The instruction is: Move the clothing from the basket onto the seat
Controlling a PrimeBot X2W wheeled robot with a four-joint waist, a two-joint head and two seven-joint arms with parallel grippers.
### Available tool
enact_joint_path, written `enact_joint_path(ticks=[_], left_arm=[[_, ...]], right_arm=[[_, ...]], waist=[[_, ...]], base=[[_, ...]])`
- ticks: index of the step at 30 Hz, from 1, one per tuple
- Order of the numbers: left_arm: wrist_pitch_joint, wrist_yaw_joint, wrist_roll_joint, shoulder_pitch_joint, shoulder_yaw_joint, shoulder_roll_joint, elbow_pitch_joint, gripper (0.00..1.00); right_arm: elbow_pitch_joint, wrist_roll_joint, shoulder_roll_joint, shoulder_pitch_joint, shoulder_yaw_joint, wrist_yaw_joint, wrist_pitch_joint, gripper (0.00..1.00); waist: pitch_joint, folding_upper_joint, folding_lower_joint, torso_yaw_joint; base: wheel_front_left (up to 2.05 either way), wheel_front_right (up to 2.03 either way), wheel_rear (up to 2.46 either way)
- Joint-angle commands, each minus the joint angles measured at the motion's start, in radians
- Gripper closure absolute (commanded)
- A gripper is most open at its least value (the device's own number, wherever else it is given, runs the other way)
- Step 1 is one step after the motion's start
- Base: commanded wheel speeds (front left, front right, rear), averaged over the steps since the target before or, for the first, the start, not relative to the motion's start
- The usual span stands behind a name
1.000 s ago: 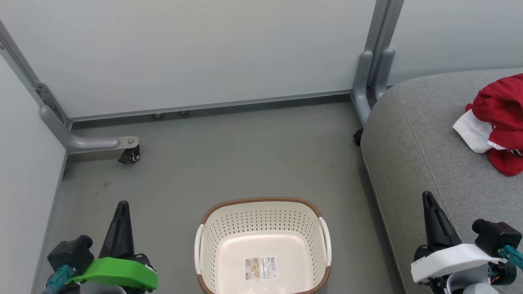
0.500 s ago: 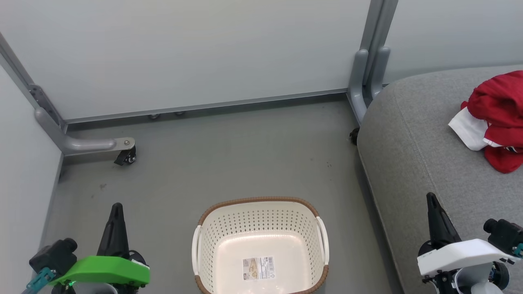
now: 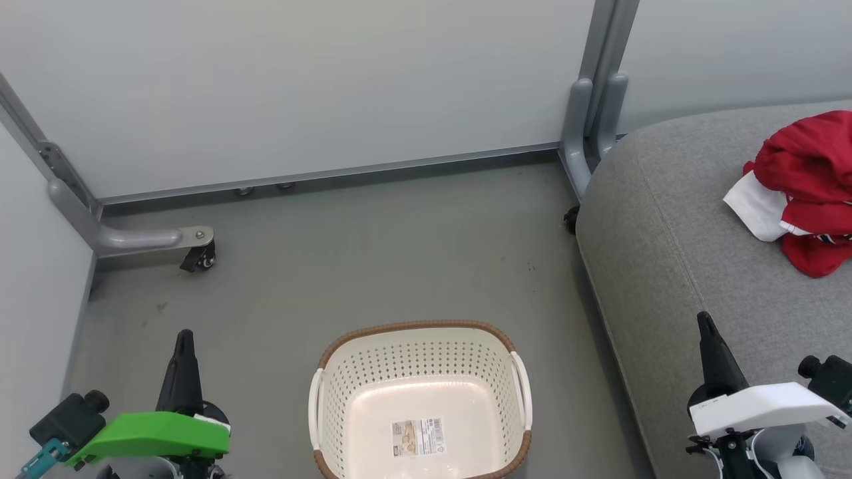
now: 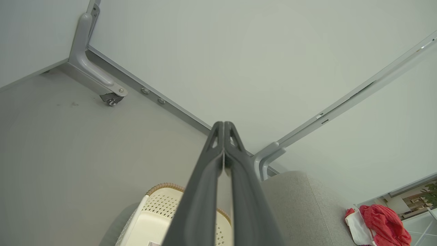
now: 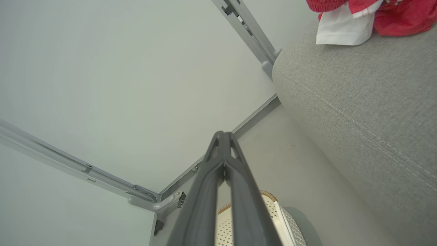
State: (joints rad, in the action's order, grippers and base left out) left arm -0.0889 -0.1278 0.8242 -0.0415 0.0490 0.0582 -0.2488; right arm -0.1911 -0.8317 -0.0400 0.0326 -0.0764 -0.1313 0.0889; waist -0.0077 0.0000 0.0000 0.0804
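- The clothing (image 3: 809,193) is a crumpled heap of bright red soft fabric, with a flat white fabric piece poking out on its left side and a thin dark-and-white trim line crossing the red.
- It lies on top of the seat (image 3: 665,253), a large grey woven upholstered cushion with a rounded corner and one stitched seam, at the right edge of the head view.
- There is one heap. How many garments are bundled in it cannot be told.
- One small cream perforated plastic basket (image 3: 419,329) with a brown woven-look rim and two white side handles stands on the grey floor (image 3: 373,253). It is near the seat, with a strip of floor between them, and well apart from the clothing.
- One printed paper label (image 3: 417,437) is stuck to the basket's smooth inner bottom.
- The left gripper (image 3: 184,339), on a green mount, is clenched, its two dark fingers pressed together on nothing, left of the basket.
- The right gripper (image 3: 704,322), on a white mount, is likewise clenched and grasps nothing, over the seat's near part.
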Motion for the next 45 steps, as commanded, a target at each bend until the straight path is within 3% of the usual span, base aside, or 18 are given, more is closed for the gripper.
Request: enact_joint_path(ticks=[1,45], left_arm=[[0.007,-0.002,0.035,-0.032,0.007,0.003,0.013,1.00],[0.130,-0.004,0.497,-0.061,0.044,-0.004,0.009,1.00]], right_arm=[[0.007,-0.033,-0.008,0.028,-0.005,0.000,-0.007,1.00],[-0.030,-0.493,-0.011,0.062,-0.026,0.001,-0.129,1.00]], waist=[[0.000,0.0000,0.0000,-0.001],[0.006,0.0000,0.0000,-0.043]], base=[[0.00,0.00,0.00],[0.00,0.00,0.00]])
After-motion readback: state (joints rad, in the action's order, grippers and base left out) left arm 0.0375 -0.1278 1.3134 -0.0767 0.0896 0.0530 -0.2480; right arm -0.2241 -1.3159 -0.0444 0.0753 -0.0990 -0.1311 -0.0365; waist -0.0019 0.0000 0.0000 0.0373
